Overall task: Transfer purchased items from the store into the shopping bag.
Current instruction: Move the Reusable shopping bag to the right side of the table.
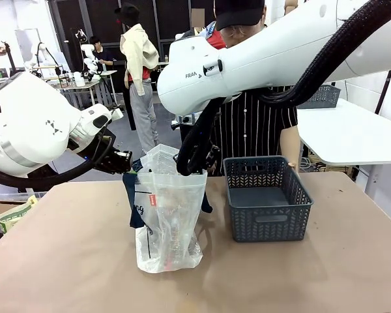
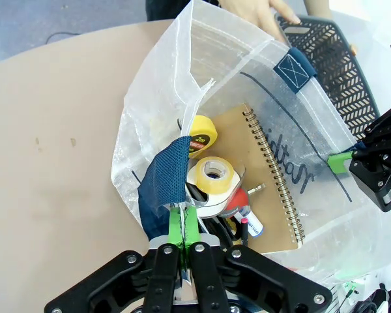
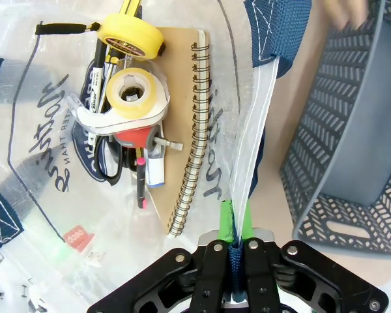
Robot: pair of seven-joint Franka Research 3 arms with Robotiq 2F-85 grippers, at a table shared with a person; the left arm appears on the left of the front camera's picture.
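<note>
Left gripper (image 1: 120, 162) was clamped shut on the left rim of the shopping bag (image 1: 168, 222). Right gripper (image 1: 197, 163) was clamped on the opposite rim, so the mouth was held apart between them. Bag stood on the brown table (image 1: 65, 261), just beside the dark grey basket (image 1: 267, 208), which looked empty from the front. Bag was thin translucent film, crinkled and floppy; judged it would sag or fold shut if either rim were let go.

Left wrist view: green pads (image 2: 174, 225) were pressed together on the navy webbing strap (image 2: 163, 182) plus the film edge. Down in the bag:
- yellow tape measure (image 2: 202, 134), round with a hard shell
- yellowish tape roll (image 2: 212, 175) in a clear dispenser
- kraft spiral notebook (image 2: 274, 195), flat and stiff, lying along the wall
- red-handled tool (image 2: 232, 205), partly hidden

Person's hand (image 2: 257, 16) was at the basket's rim.

Right wrist view: jaws were together on the other strap and rim. Same goods lay at the bottom, plus a pink-tipped pen (image 3: 141, 186). Items looked light and rigid, none fragile. Load seemed small, so the webbing straps were judged the best hold: woven, grippy, stronger than the slick film. Lattice basket was stiff plastic with a cut-out handle.
</note>
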